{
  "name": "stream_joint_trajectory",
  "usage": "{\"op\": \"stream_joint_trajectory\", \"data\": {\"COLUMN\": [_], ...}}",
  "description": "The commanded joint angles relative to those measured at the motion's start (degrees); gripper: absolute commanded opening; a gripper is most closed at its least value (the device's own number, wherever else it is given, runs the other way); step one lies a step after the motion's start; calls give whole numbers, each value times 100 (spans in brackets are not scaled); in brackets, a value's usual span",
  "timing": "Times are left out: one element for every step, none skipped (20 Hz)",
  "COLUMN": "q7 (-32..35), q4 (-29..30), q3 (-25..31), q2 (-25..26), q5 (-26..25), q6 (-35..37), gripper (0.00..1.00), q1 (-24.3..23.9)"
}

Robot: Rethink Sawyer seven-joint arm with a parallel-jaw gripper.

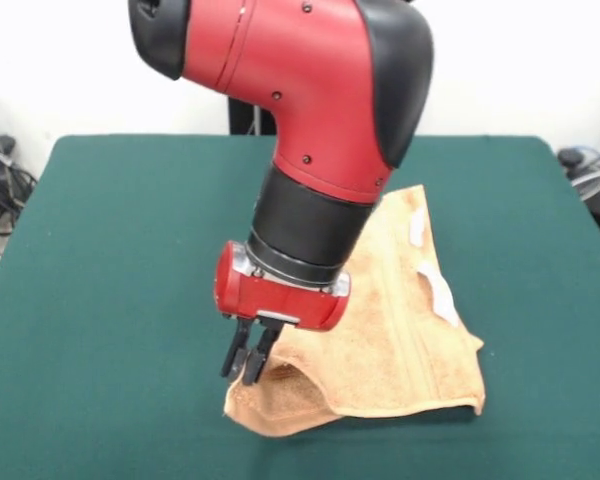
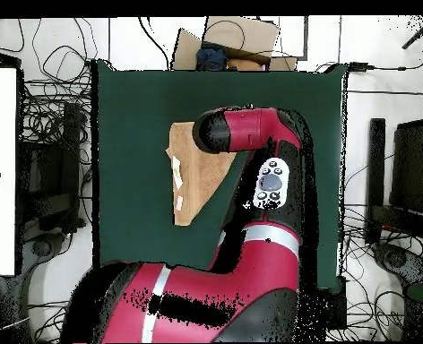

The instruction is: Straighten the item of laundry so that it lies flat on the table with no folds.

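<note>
the towel (image 1: pixel 400 330) lies in the middle of the green table (image 1: pixel 110 300), but it is not flat yet. from the front it looks like a 3-cornered shape, with 1 corner folded over near the front edge, where the cloth makes a puffy hump. the gripper (image 1: pixel 248 362) is down at that hump. its 2 black fingers (image 1: pixel 261 356) are close together and seem to pinch the folded edge of the towel, though the spot where they meet the cloth is hard to see.

i think the step in hand is grabbing the folded corner. the next move would need a gentle lift and a pull out toward the bare table beside the hump, so the fold opens. if the pull is too hard, the whole towel may slide instead.

the towel's long side runs from the far middle of the table down to the near right. its point faces away from the front. 2 small white tags (image 1: pixel 435 290) sit along its right side.
</note>
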Motion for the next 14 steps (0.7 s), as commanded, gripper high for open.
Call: {"op": "stream_joint_trajectory", "data": {"q7": [-917,-919,-929,-941,-953,-959,-981,-992,-1003,-1019,-1017,-1023,-1018,-1010], "q4": [1012,1028,1058,1083,1098,1108,1112,1123,1134,1152,1180,1199,1214,1226], "q3": [1001,1043,1100,1156,1189,1234,1252,1289,1327,1369,1407,1448,1498,1535], "q2": [5,-10,-28,-40,-44,-50,-53,-60,-66,-78,-92,-101,-112,-122], "q5": [-567,-605,-645,-680,-713,-757,-804,-853,-903,-950,-989,-1019,-1043,-1072], "q6": [-191,-184,-197,-203,-216,-211,-197,-185,-174,-170,-184,-186,-190,-183], "gripper": [0,0,0,0,0,0,0,0,0,0,0,0,0,0], "q1": [-224,-255,-298,-341,-369,-402,-415,-444,-473,-505,-535,-566,-601,-625]}}
